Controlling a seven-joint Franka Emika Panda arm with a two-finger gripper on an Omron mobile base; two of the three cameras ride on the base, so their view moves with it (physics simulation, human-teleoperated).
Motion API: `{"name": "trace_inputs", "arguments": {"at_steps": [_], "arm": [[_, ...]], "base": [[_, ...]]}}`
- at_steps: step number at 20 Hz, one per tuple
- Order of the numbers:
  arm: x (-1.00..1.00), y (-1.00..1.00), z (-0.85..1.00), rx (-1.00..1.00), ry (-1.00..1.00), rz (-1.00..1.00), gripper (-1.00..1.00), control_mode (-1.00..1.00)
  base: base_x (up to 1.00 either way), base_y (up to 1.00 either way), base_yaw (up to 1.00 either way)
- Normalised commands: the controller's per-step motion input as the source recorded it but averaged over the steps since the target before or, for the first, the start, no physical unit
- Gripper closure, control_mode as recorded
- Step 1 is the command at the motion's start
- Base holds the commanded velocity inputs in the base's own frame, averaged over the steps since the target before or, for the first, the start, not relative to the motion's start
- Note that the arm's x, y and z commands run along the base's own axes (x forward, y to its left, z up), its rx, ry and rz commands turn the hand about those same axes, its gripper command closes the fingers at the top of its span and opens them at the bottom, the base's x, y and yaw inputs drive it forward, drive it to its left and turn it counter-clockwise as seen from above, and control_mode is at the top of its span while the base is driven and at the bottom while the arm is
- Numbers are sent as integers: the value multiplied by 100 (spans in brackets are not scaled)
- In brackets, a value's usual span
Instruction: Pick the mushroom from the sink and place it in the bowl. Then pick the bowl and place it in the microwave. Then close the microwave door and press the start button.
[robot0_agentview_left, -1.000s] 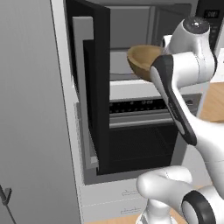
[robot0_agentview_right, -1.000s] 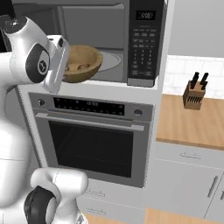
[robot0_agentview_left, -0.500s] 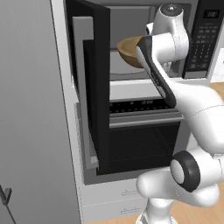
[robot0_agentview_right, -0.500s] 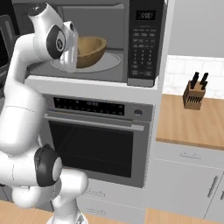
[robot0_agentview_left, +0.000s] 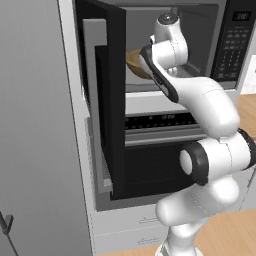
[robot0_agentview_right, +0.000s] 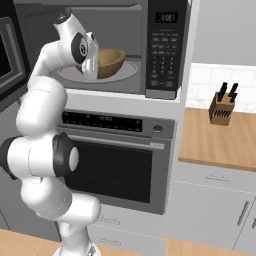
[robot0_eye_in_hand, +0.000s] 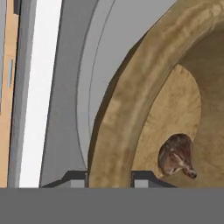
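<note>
The tan wooden bowl (robot0_agentview_right: 112, 61) is inside the open microwave (robot0_agentview_right: 165, 52), low over its glass turntable (robot0_agentview_right: 128, 75). My gripper (robot0_eye_in_hand: 109, 177) is shut on the bowl's near rim (robot0_eye_in_hand: 131, 100), with one fingertip on each side of the wall. The small brown mushroom (robot0_eye_in_hand: 177, 155) lies inside the bowl near its bottom. From the left, the bowl (robot0_agentview_left: 134, 63) shows just behind my hand, in the cavity. The microwave door (robot0_agentview_left: 102, 100) stands swung wide open to the left. The sink is out of view.
Below the microwave is the wall oven (robot0_agentview_right: 115, 165) with its bar handle. The open door juts out toward the base on the left. A knife block (robot0_agentview_right: 221, 107) stands on the wooden counter (robot0_agentview_right: 220, 142) at the right.
The arm has reached forward and carried the bowl from in front of the opening into the microwave cavity. The grip on the rim is unchanged.
</note>
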Motion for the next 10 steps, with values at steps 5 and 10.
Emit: {"name": "trace_inputs", "arguments": {"at_steps": [5, 10], "arm": [[78, 3, -20, -5, 0, 0, 100, -100], [-22, 0, 0, -1, -10, 2, -100, -100]], "base": [[0, 0, 0], [0, 0, 0]]}}
